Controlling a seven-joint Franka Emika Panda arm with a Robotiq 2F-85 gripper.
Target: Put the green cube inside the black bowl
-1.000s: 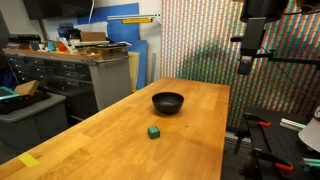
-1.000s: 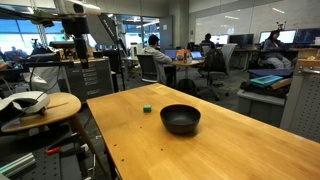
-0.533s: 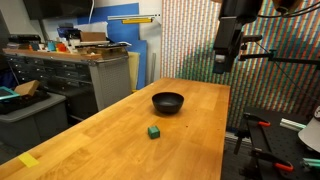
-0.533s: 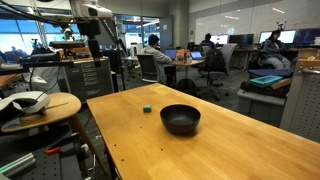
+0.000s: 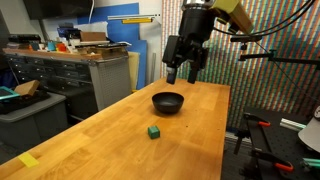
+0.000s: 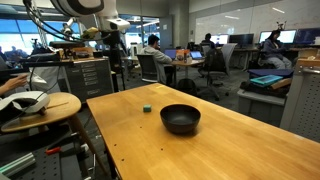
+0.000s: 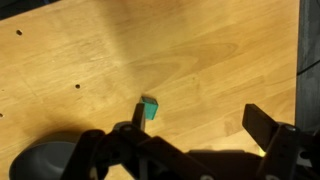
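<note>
A: Nearest in an exterior view: green cube (image 5: 154,131), flat on the bench (image 5: 100,145), roughly midway between the long edges, nothing touching it.
B: Bowl?
A: The black bowl (image 5: 168,101) is further on toward the far end of the bench. It's upright and apart from the cube. We see nothing in it.
B: Tool?
A: The tool (image 5: 182,74) hangs high over the bench, on the cube's side of the bowl. In the wrist view the jaws are spread wide with nothing between them, and the cube shows on bare wood below.
B: How will it handle?
A: We judge it rigid, light and plain-faced, so no crush risk. We'd square the tool to it and pinch two opposite side faces, centred, low on the cube.
B: Risks?
A: It's small, and the wood looks smooth. If one finger lands first, we expect it to skid or twist. The bowl looks glossy and may slide if we clip its rim.
</note>
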